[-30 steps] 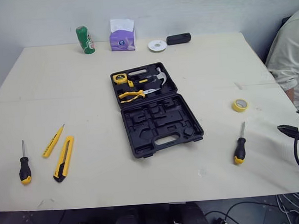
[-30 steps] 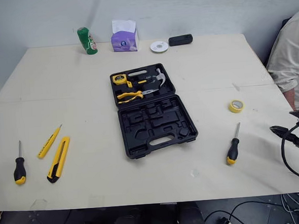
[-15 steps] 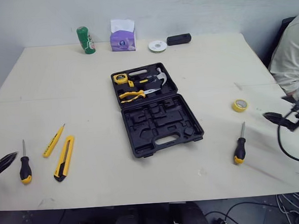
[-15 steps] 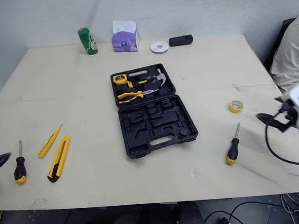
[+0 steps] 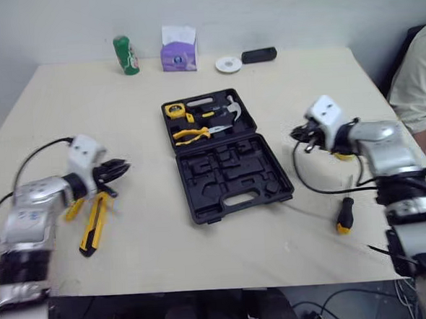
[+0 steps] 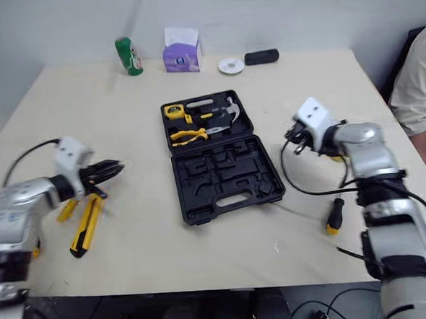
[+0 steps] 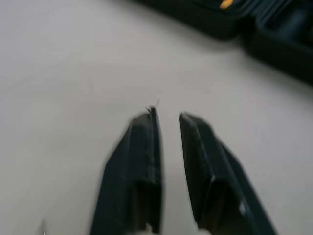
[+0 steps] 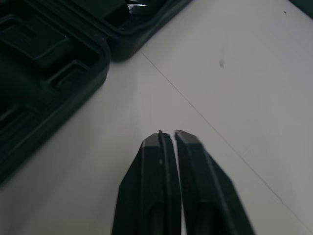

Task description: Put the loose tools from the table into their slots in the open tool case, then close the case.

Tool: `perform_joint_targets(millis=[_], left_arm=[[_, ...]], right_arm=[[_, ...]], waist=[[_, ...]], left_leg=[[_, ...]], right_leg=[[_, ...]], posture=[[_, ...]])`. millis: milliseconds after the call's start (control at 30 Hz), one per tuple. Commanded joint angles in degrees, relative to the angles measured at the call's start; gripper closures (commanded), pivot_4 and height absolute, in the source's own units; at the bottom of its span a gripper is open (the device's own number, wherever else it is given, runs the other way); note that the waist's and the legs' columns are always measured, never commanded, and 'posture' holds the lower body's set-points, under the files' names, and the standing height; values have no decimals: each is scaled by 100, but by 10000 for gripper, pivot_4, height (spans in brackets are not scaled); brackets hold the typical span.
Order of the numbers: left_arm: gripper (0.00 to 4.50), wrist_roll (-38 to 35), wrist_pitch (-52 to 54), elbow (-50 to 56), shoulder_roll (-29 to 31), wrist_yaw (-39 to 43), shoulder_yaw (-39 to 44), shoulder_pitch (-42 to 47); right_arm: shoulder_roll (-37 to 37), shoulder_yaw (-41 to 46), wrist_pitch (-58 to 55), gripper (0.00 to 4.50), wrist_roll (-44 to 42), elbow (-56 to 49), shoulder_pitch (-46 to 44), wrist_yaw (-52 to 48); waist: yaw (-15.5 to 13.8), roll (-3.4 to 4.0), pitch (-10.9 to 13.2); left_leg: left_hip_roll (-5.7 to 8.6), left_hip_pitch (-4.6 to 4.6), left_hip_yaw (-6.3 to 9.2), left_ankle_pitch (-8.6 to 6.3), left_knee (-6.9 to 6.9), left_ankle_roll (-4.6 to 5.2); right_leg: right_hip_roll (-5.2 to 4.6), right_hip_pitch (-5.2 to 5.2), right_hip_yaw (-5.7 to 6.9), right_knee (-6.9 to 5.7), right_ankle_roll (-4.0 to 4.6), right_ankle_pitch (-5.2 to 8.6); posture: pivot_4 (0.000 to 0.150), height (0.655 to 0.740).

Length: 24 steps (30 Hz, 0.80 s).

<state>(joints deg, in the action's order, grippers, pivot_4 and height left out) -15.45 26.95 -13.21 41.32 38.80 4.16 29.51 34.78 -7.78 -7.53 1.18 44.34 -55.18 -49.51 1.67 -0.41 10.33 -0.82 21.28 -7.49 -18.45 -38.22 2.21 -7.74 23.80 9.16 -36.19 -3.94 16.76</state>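
The black tool case (image 5: pixel 232 174) lies open at the table's middle, with a tape measure (image 5: pixel 172 110), pliers (image 5: pixel 190 135) and a hammer (image 5: pixel 228 109) in its far half. A yellow utility knife (image 5: pixel 92 221) and a yellow tester pen (image 5: pixel 75 209) lie to its left. My left gripper (image 5: pixel 116 169) hovers just above them, shut and empty, pointing at the case. A black-and-yellow screwdriver (image 5: pixel 344 214) lies right of the case. My right gripper (image 5: pixel 298 134) is shut and empty beside the case's right edge (image 8: pixel 49 63). The yellow tape roll (image 5: pixel 341 154) peeks from behind my right arm.
Along the far edge of the table stand a green can (image 5: pixel 125 55), a purple tissue box (image 5: pixel 178 53), a white disc (image 5: pixel 228 64) and a black object (image 5: pixel 259 55). A person (image 5: pixel 422 96) sits at the right side. A cable hangs from my right wrist toward the case.
Both arms have swung in from the table's sides toward the case. Both grippers, open before, have shut with nothing in them. The tools have not moved.
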Motion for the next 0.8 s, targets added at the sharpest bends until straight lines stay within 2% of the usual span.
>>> perform_joint_targets(millis=[33,267,467,600,800], left_arm=[[44492,344,-307,-608,-325,-69,-300,400],[44492,769,-778,-1954,-1093,-289,-578,1321],[44492,983,-1076,-2663,-1466,-257,-613,1767],[44492,1020,-1136,-2781,-1581,-156,-618,1846],[44492,966,-959,-2352,-1787,-26,-651,1695]], right_arm=[[-197,-79,495,45000,298,901,-529,263],[-885,-214,1018,45000,719,2288,-1337,808],[-1273,-200,1204,45000,920,2758,-1601,1150],[-1453,-146,1217,45000,933,2879,-1687,1239],[-1668,-129,1304,45000,953,2908,-1706,1149]], waist=[[3,0,0],[33,0,0],[58,0,0],[63,0,0],[93,0,0]], left_leg=[[0,0,0,0,0,0],[-2,6,8,4,-5,4],[-3,6,11,4,-4,4],[-3,4,14,5,-7,5],[-2,3,25,5,-10,4]], right_leg=[[3,0,-1,0,0,0],[9,-2,2,1,-1,-1],[10,-3,3,0,-2,-1],[10,-7,3,-2,-1,-1],[8,-14,4,-3,-2,-1]], posture=[[1500,7316],[1500,7316],[1500,7316],[1500,7316],[1500,7316]])
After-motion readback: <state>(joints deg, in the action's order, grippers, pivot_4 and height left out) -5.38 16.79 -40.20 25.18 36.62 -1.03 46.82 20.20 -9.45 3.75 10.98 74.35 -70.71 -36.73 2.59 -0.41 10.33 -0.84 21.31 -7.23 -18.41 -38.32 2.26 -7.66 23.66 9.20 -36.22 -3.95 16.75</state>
